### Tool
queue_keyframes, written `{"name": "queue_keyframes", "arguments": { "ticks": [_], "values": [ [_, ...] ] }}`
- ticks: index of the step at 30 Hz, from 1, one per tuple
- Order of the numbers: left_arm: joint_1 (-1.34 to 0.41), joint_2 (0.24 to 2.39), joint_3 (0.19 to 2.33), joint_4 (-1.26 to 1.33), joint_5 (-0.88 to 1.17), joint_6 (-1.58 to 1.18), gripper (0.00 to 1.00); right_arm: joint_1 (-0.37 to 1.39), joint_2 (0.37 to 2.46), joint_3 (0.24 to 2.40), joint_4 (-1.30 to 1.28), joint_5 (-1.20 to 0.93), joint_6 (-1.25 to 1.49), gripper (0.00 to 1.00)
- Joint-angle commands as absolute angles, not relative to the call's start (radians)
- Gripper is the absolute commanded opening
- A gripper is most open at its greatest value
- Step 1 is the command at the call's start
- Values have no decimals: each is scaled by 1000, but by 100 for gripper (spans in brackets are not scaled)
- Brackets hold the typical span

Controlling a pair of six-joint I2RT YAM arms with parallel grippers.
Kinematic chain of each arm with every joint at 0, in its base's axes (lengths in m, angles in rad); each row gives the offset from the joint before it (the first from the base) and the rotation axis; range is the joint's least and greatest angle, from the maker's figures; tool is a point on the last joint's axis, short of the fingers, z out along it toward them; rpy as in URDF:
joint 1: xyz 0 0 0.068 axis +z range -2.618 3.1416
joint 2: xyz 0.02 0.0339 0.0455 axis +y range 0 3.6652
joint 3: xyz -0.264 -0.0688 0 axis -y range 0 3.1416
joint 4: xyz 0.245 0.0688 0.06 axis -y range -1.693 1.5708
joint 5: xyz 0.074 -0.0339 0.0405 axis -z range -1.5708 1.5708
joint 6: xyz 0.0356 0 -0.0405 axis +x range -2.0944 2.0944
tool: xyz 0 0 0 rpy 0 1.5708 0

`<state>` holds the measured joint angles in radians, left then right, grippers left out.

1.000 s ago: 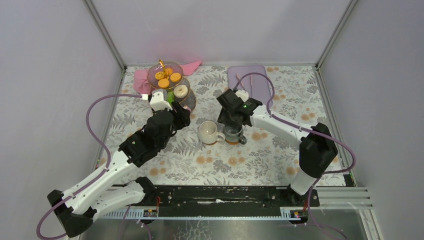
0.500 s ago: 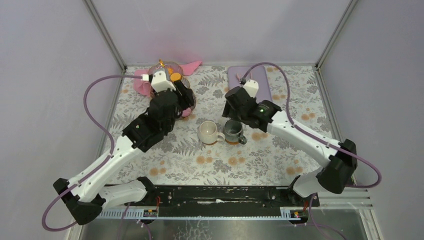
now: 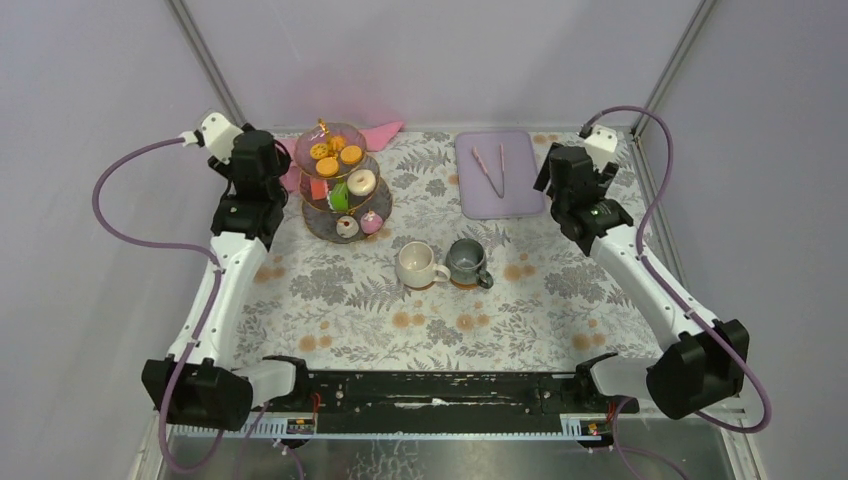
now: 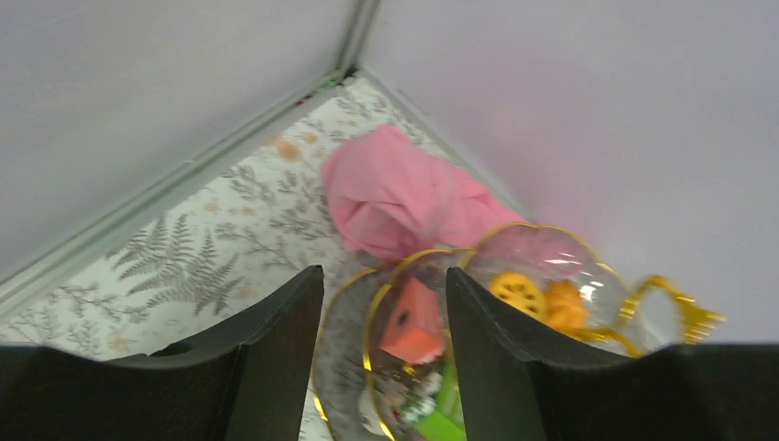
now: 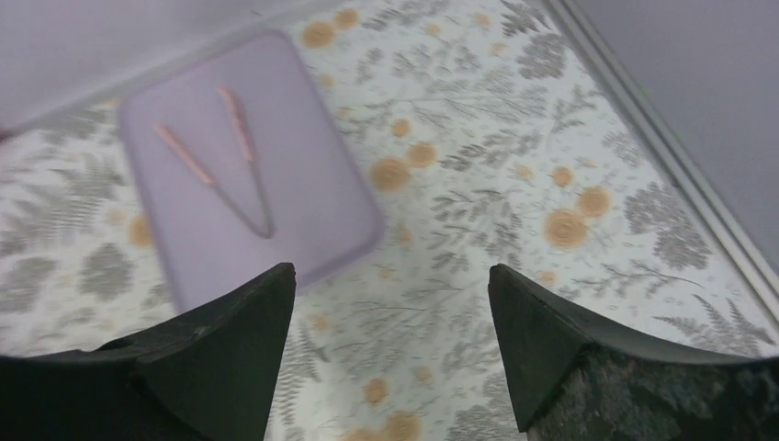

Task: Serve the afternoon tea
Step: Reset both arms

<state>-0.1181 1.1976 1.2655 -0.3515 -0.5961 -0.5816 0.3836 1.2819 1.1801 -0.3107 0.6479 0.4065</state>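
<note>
The three-tier glass stand (image 3: 345, 185) with gold stem stands at the back left, holding orange biscuits (image 3: 330, 158), a doughnut (image 3: 361, 182), a green cake and cupcakes. The cream mug (image 3: 415, 265) and the grey-green mug (image 3: 466, 262) stand side by side at mid-table. My left gripper (image 3: 266, 170) is open and empty, raised just left of the stand; the left wrist view shows the stand (image 4: 542, 243) between and beyond its fingers (image 4: 276, 349). My right gripper (image 3: 566, 188) is open and empty, raised at the back right, apart from the mugs.
A pink cloth (image 3: 382, 131) lies behind the stand, also seen in the left wrist view (image 4: 395, 197). The lilac tray (image 3: 520, 190) with pink tongs (image 3: 490, 170) lies at the back, left of my right gripper (image 5: 390, 276). Enclosure walls stand close on both sides.
Both arms have pulled back and outward: the left from over the stand to the far left, the right from over the grey-green mug to the far right. Mugs and stand have not moved.
</note>
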Motion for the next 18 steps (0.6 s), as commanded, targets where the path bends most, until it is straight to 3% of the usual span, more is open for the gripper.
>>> {"name": "queue_keyframes", "arguments": {
  "ticks": [1,7,13,18],
  "values": [
    [-64,1184,1140,-238,-679,-539,59,259,1286,1064,-105,670,288,84],
    [57,1120,837,-49,-613,-638,58,176,1288,962,-34,664,324,88],
    [76,1067,592,117,-804,-709,58,176,1313,937,-51,696,387,90],
    [76,1032,419,286,-801,-683,58,177,1349,929,-91,713,444,91]
  ]
}}
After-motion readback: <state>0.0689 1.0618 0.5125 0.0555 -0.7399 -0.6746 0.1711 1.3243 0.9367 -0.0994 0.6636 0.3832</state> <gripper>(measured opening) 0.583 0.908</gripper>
